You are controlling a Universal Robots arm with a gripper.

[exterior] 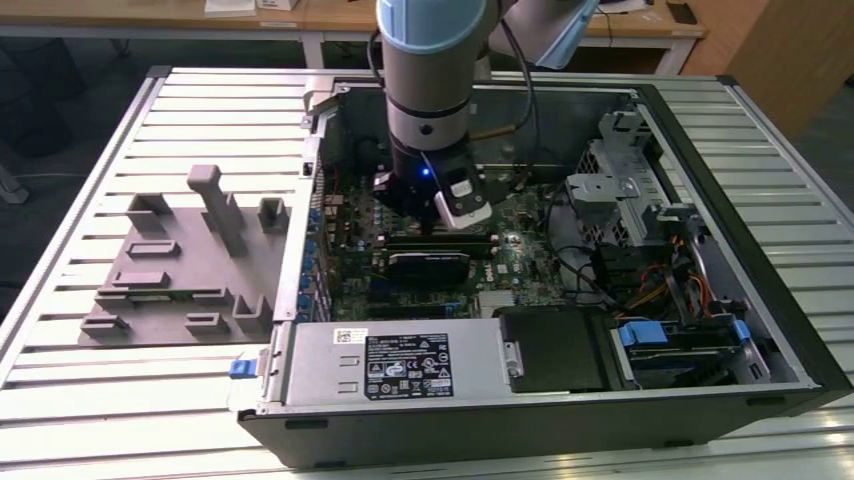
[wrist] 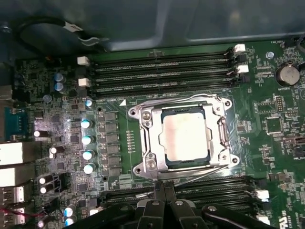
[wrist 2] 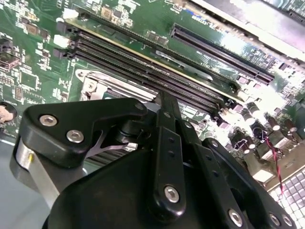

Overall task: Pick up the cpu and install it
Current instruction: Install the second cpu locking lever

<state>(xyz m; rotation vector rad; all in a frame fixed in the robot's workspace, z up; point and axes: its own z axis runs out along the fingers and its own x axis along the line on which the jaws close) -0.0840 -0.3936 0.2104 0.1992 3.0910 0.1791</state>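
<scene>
1. Inside an open computer case [exterior: 561, 400] lying on a slatted metal surface [exterior: 80, 400], the cpu [wrist: 184, 134] sits flat in the silver metal socket frame [wrist: 143, 138] on the green motherboard [wrist: 271, 157], its silvery top facing up with nothing on it, as seen in the first wrist view.
2. The robot arm [exterior: 427, 70] reaches down into the case near the middle of the board in the exterior view, its black pincer [wrist: 164, 191] hanging just off one edge of the socket frame in the first wrist view and not touching the chip.
3. The pincer's fingers [wrist: 159, 193] are drawn together with barely a slit between them and hold nothing; in the second wrist view the same closed fingers [wrist 2: 167, 119] point toward rows of black memory slots [wrist 2: 143, 62].
4. More memory slots [wrist: 162, 71] run along the far side of the socket in the first wrist view, and a line of silver capacitors [wrist: 86, 145] stands beside it.
5. In the exterior view a grey moulded fixture block [exterior: 187, 260] lies on the surface at the case's 9 o'clock, well apart from the arm, and the grey power supply [exterior: 387, 365] fills the case's near edge at 6 o'clock.
</scene>
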